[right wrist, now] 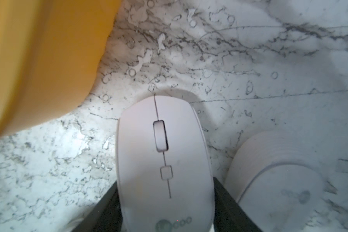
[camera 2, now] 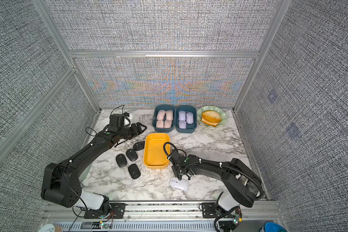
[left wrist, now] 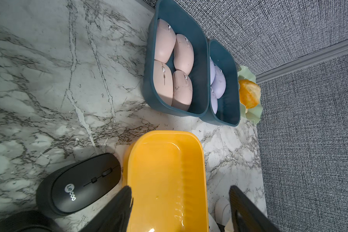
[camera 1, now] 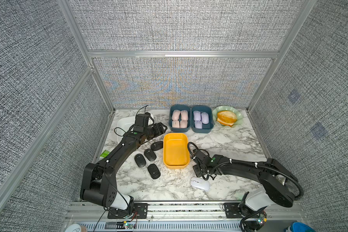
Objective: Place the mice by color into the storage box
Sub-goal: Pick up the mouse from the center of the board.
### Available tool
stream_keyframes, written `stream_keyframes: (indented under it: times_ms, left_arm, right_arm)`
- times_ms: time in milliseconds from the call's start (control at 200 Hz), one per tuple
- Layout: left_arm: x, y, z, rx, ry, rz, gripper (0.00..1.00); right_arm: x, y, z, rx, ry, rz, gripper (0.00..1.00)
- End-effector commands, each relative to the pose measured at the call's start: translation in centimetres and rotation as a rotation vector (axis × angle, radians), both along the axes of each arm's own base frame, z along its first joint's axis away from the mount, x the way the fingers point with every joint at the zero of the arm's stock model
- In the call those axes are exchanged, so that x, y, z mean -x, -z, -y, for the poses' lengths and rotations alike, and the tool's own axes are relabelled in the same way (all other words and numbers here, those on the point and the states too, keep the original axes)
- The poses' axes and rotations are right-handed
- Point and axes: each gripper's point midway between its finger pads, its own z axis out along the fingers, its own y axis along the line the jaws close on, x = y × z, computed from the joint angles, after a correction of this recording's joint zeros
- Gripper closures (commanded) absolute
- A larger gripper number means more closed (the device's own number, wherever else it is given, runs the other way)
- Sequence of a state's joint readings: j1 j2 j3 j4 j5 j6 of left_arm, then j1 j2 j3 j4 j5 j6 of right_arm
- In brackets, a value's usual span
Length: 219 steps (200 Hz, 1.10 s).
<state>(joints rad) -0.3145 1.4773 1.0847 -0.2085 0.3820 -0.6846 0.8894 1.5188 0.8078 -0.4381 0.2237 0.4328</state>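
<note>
The right tool (right wrist: 165,181) is gripping a white mouse (right wrist: 145,140) by its long sides. Its fingers (right wrist: 109,202) are pressing on both flanks near the logo end. The mouse is sitting low over the table (right wrist: 249,50), and I cannot tell whether it is lifted clear. The empty yellow box (camera 1: 176,150) is standing just beside it. A second white mouse (camera 1: 199,183) is lying near the tool, toward the robot's base.

The left tool (left wrist: 180,188) is hovering open and empty by the yellow box's far end, near the four black mice (camera 1: 150,154). The pink mice (camera 1: 176,114) and lilac mice (camera 1: 204,118) are lying sorted in the two blue boxes (left wrist: 199,50).

The step in hand is looking like a lift and carry into an unused box, most likely the yellow one. A white tray (camera 1: 122,124) is also showing behind the left arm.

- The grip is sitting behind the mouse's middle and the shell is smooth, so the nose is likely to droop.
- A straight, slow lift is helping here, as is keeping the mouse level.
- The mouse is needing to clear the box wall fully before going down.
- Setting it flat at one end is leaving room for the other white ones.
- The path is needing to stay clear of the second white mouse.
</note>
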Motion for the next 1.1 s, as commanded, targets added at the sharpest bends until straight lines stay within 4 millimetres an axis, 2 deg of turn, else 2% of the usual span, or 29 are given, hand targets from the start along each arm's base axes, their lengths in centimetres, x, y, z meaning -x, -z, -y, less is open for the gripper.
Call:
stream_keyframes:
  times_ms: [0, 105, 250, 420, 445, 540, 705, 841, 951, 1091]
  left_arm:
    - [-0.4, -0.4, -0.2, -0.017, -0.004, 0.024, 0.22]
    - [-0.4, -0.6, -0.2, -0.018, -0.006, 0.029, 0.22]
    - [-0.3, -0.7, -0.3, -0.023, -0.010, 0.035, 0.22]
    - [-0.5, -0.9, -0.9, -0.048, -0.031, 0.042, 0.22]
    - [-0.6, -1.1, -1.0, -0.051, -0.033, 0.046, 0.22]
    - [-0.7, -1.3, -1.7, -0.078, -0.059, 0.062, 0.22]
    - [-1.2, -1.7, -3.2, -0.109, -0.111, 0.080, 0.22]
    - [-1.6, -2.5, -5.1, -0.138, -0.166, 0.107, 0.22]
    - [-1.9, -2.9, -7.1, -0.139, -0.233, 0.116, 0.22]
    - [-2.2, -2.8, -9.6, -0.139, -0.317, 0.110, 0.22]
  right_arm:
    - [-0.4, -0.7, 0.1, -0.011, 0.029, 0.012, 0.41]
    - [-0.6, -0.7, 0.5, -0.015, 0.057, 0.012, 0.43]
    - [-1.4, -2.0, 1.0, 0.001, 0.097, 0.054, 0.43]
    - [-2.5, -4.1, 1.3, 0.025, 0.130, 0.093, 0.44]
    - [-3.2, -5.4, 0.7, 0.008, 0.135, 0.116, 0.44]
    - [-4.2, -6.8, -0.2, 0.004, 0.136, 0.133, 0.44]
    - [-6.5, -9.5, -3.4, -0.054, 0.114, 0.183, 0.44]
    - [-8.2, -10.8, -7.8, -0.098, 0.058, 0.208, 0.44]
    - [-9.9, -10.2, -11.3, -0.135, 0.044, 0.204, 0.44]
    - [-12.1, -8.7, -14.1, -0.182, 0.111, 0.206, 0.44]
